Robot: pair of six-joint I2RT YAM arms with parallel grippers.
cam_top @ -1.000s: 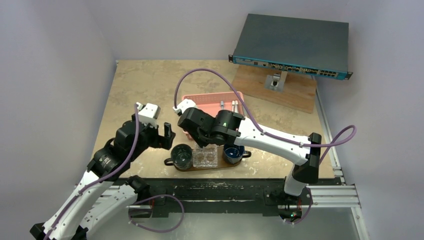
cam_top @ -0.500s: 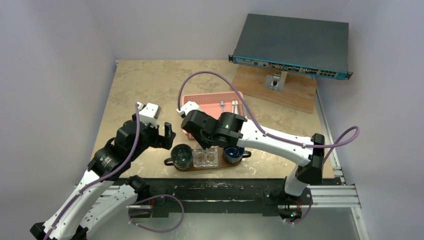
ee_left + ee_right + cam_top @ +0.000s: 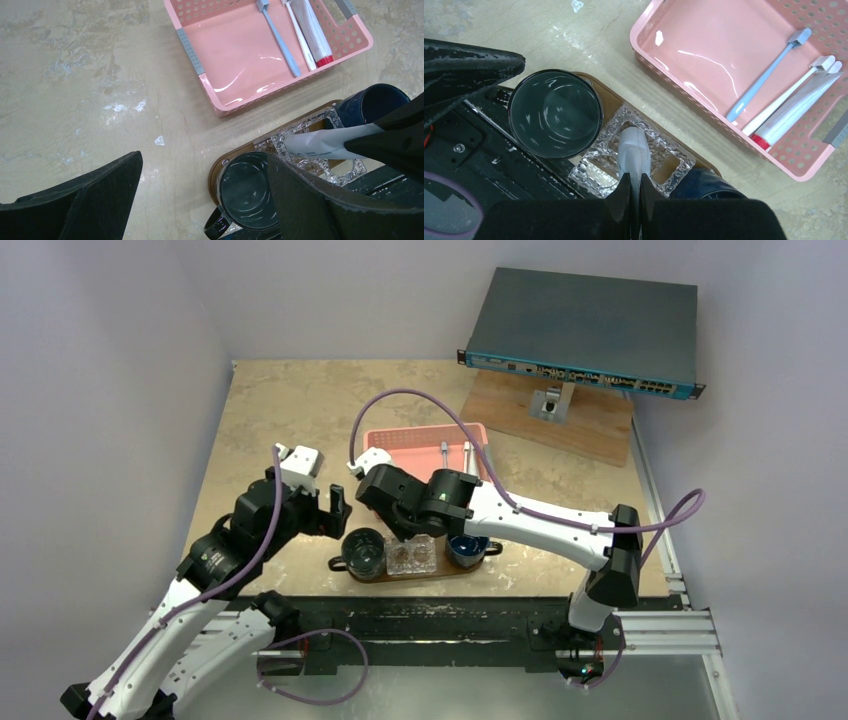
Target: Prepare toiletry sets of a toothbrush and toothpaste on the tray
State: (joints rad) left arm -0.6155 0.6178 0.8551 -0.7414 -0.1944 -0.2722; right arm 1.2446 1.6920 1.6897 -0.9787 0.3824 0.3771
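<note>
Right wrist view: right claw (image 3: 634,182) pressed tight on the toothpaste (image 3: 634,150), with the tube's far end over the glass dish (image 3: 589,170) on the tray (image 3: 610,101).
Touching the dish?
Can't tell. No lettering I can read on that tube either.
And the left claw (image 3: 205,160)?
Spread wide, holding nothing, hanging just left of the tray by the dark cup (image 3: 555,114). Blue toothbrush (image 3: 764,75) lies in the pink basket (image 3: 674,82).

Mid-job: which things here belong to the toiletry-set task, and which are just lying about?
Job: tray; held toothpaste; blue toothbrush, white toothbrush, red-capped tube in the pink basket; likely glass dish, dark mug, blue mug.
Lying about: network switch; wooden board below it.
</note>
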